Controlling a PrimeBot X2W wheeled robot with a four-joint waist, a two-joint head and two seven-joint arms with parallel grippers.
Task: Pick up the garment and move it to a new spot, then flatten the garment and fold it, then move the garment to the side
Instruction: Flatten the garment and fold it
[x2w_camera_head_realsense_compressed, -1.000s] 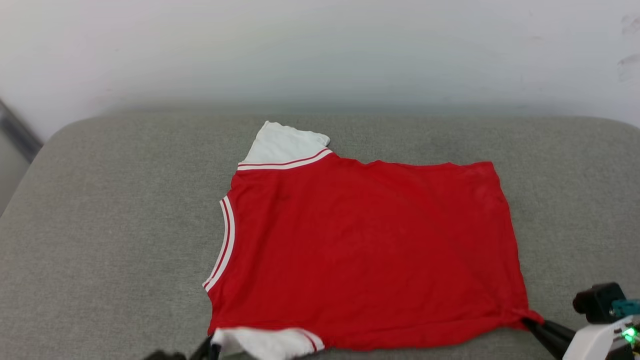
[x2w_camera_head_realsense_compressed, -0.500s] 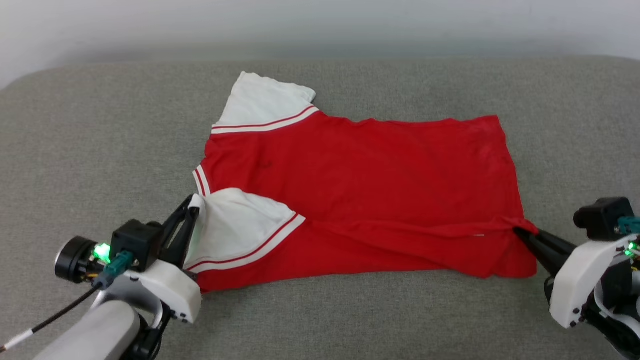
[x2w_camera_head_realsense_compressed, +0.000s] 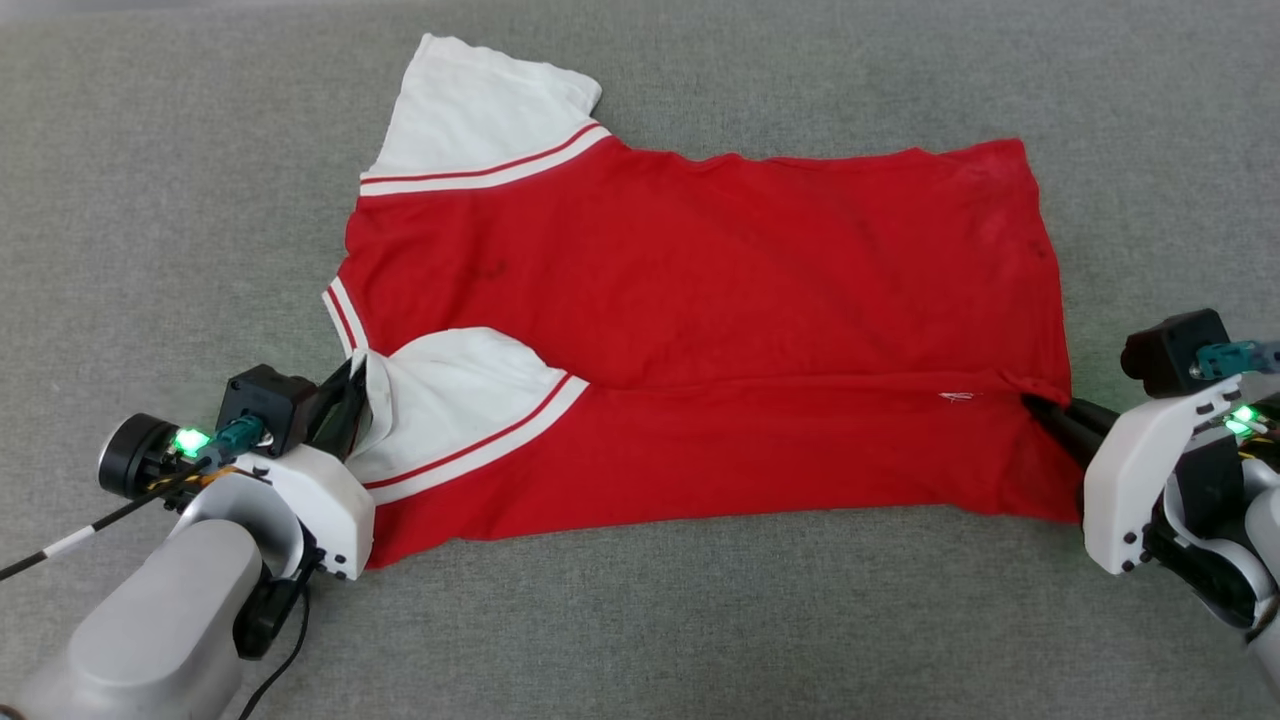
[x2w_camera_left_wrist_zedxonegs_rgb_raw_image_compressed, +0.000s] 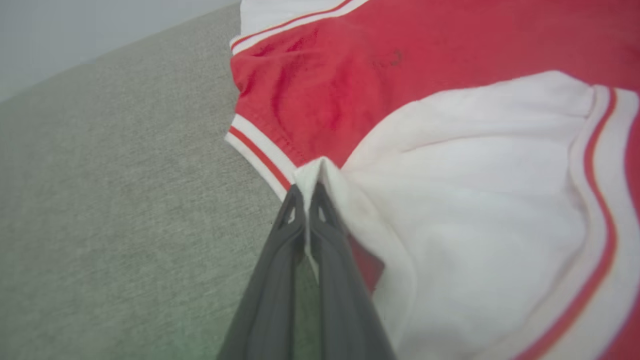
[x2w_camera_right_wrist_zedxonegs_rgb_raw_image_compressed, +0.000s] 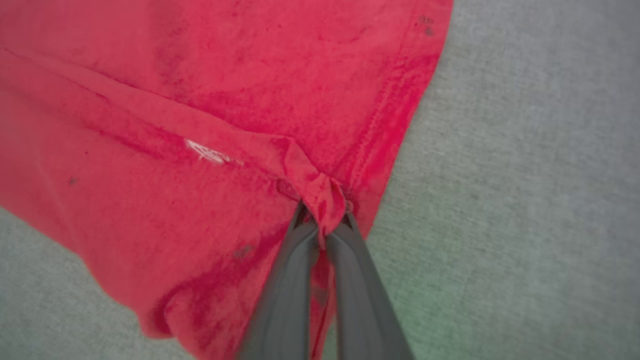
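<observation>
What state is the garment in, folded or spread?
Partly folded: the garment has its near edge turned over onto its body, white sleeve lying on red, both ends pinched by the left gripper and right gripper.

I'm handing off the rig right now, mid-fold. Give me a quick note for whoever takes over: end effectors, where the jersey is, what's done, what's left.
Left end effector: shut on the edge of the near white sleeve.
Right end effector: shut on the red hem corner.
Jersey: spread on the grey upholstered surface, plain red side up, far sleeve flat.
Done: moved and flattened; near long edge drawn over the body, both corners not yet released.
Left: lay the fold down, release, finish folding, then move the jersey to the side.
</observation>
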